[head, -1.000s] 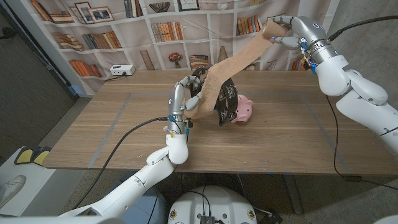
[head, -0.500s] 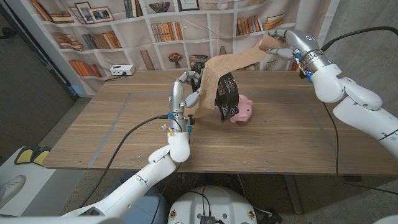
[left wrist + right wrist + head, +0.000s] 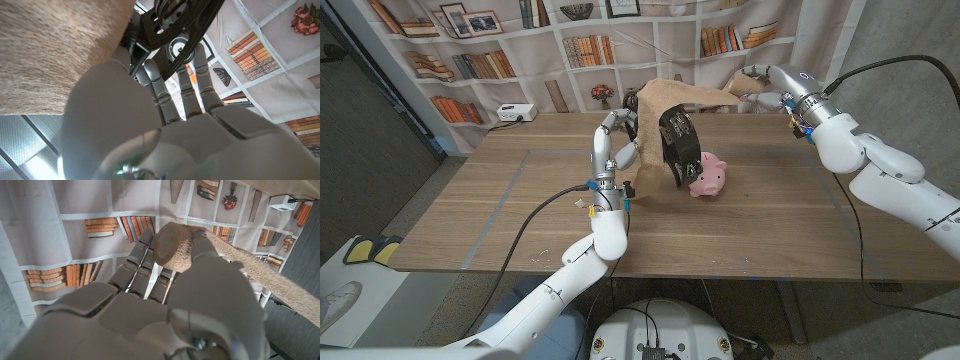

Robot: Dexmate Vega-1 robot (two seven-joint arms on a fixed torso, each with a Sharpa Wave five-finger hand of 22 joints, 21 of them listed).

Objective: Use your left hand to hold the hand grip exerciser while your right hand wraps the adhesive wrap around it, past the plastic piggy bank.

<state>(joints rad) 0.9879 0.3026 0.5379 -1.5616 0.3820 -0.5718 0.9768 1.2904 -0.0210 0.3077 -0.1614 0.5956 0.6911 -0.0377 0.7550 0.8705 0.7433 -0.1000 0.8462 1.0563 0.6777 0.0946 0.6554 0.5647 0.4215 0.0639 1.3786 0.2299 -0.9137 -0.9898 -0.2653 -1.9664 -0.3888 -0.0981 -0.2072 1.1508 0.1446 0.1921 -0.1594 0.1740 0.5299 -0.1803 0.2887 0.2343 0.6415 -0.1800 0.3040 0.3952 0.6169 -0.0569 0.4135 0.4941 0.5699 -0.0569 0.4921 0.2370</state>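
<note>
Bookshelf backdrop, wooden table point(image 3: 520, 215). Beside the piggy bank point(image 3: 708, 178), left hand point(image 3: 614, 150) grips the hand grip exerciser point(image 3: 678, 145); right hand point(image 3: 767, 84), fingers closed on the adhesive wrap point(image 3: 685, 97) roll, has lowered, laying wrap over it.

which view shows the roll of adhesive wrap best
The right wrist view: the roll of adhesive wrap sits close up in the right hand, tan strip trailing off. The head view shows it small and partly hidden; the left wrist view shows unrolled strip.
</note>
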